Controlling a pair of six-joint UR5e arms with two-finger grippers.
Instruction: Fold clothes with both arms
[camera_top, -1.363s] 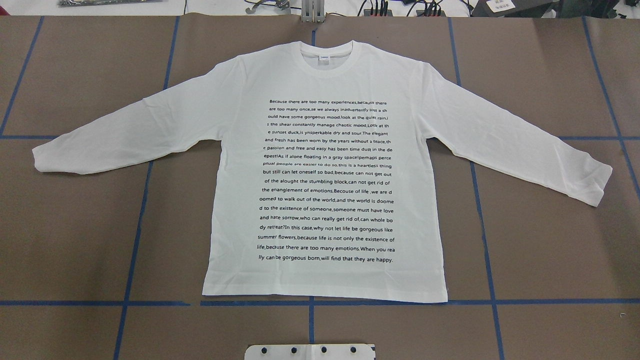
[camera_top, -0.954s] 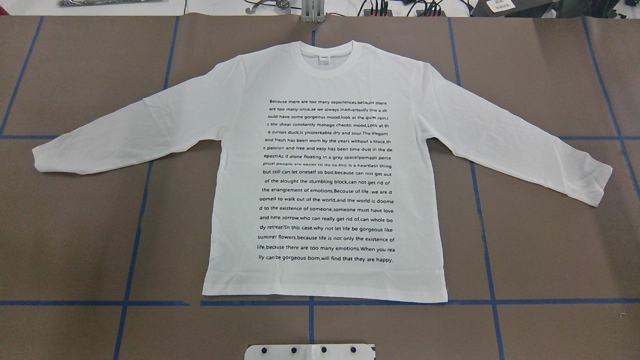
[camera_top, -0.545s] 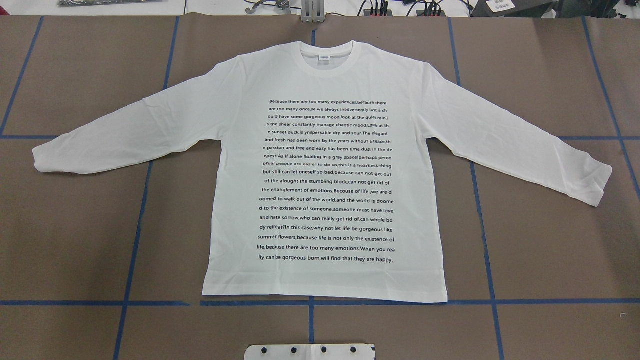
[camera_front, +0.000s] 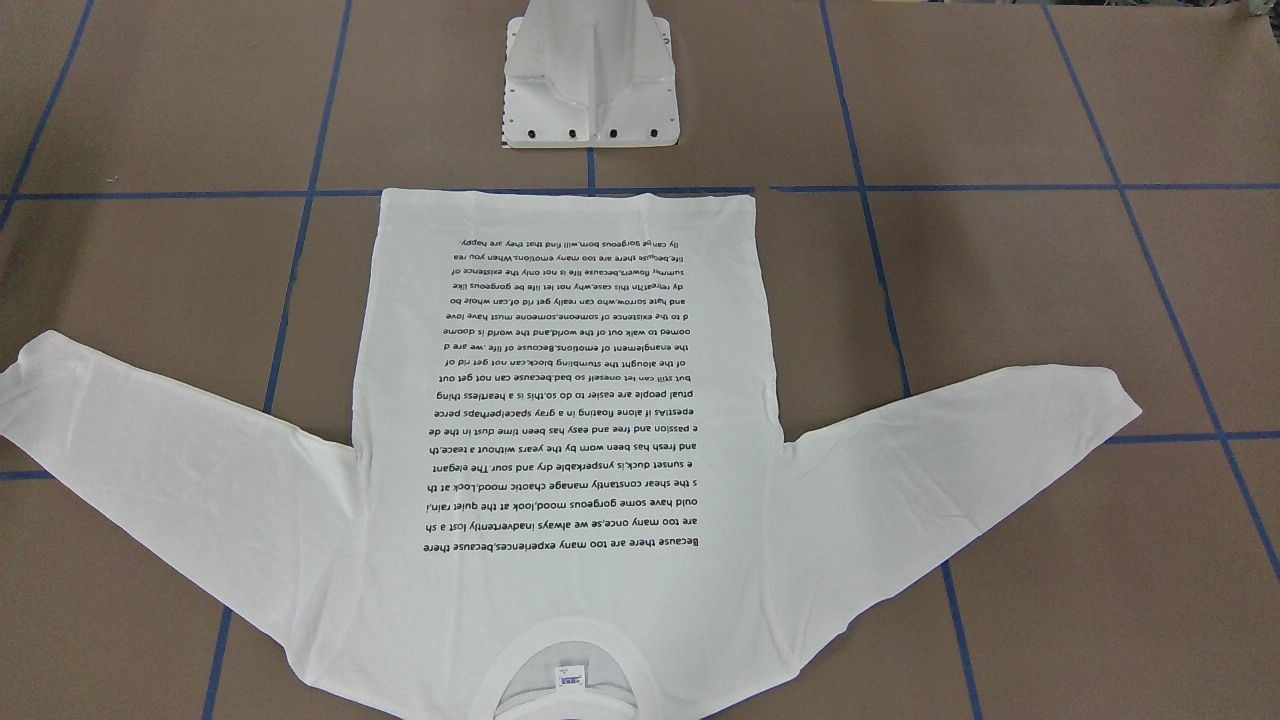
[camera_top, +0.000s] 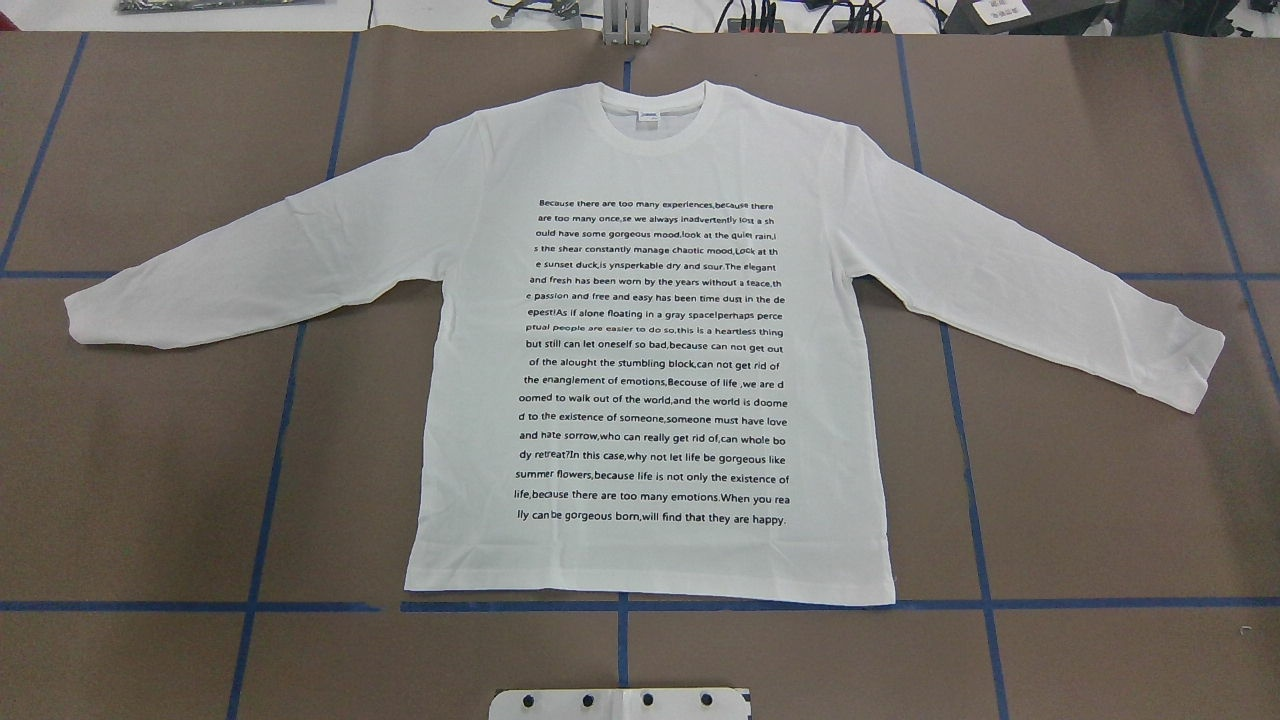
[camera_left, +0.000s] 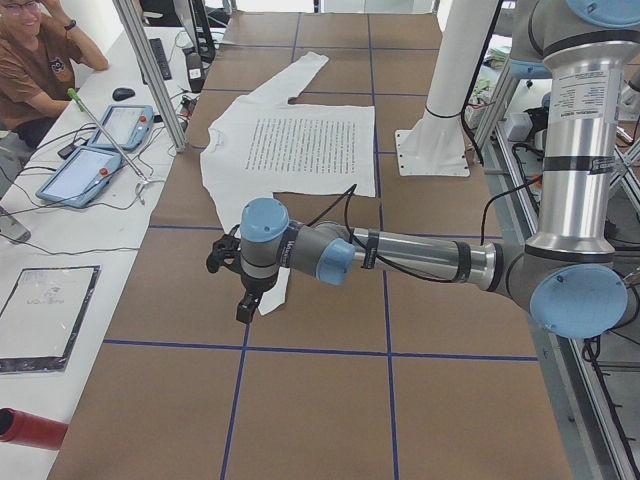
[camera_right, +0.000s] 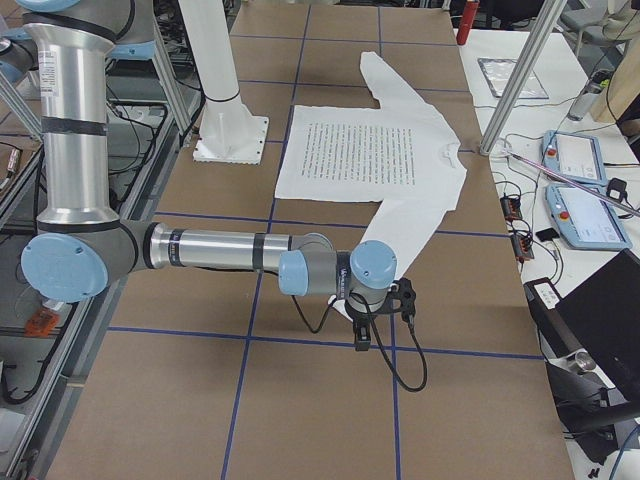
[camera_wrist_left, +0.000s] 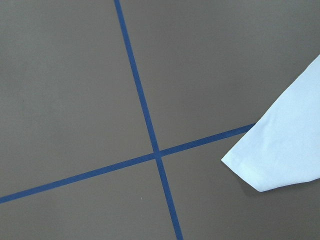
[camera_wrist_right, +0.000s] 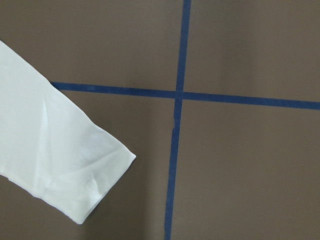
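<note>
The white long-sleeved T-shirt (camera_top: 470, 300) lies flat on the brown table, black text up, collar at the far edge, both sleeves spread out and down. It also shows in the front view (camera_front: 560, 620). My left gripper (camera_left: 238, 285) hangs over the left sleeve's cuff (camera_wrist_left: 285, 150). My right gripper (camera_right: 385, 315) hangs over the right sleeve's cuff (camera_wrist_right: 50, 160). Both grippers show only in the side views, so I cannot tell whether they are open or shut. Neither cuff is lifted.
Blue tape lines (camera_top: 270, 470) grid the brown table. The white pedestal base (camera_front: 590, 90) stands at the near edge by the hem. A side table with tablets (camera_left: 100, 150), metal posts (camera_left: 150, 70) and a seated person (camera_left: 35, 50) is beyond the collar side.
</note>
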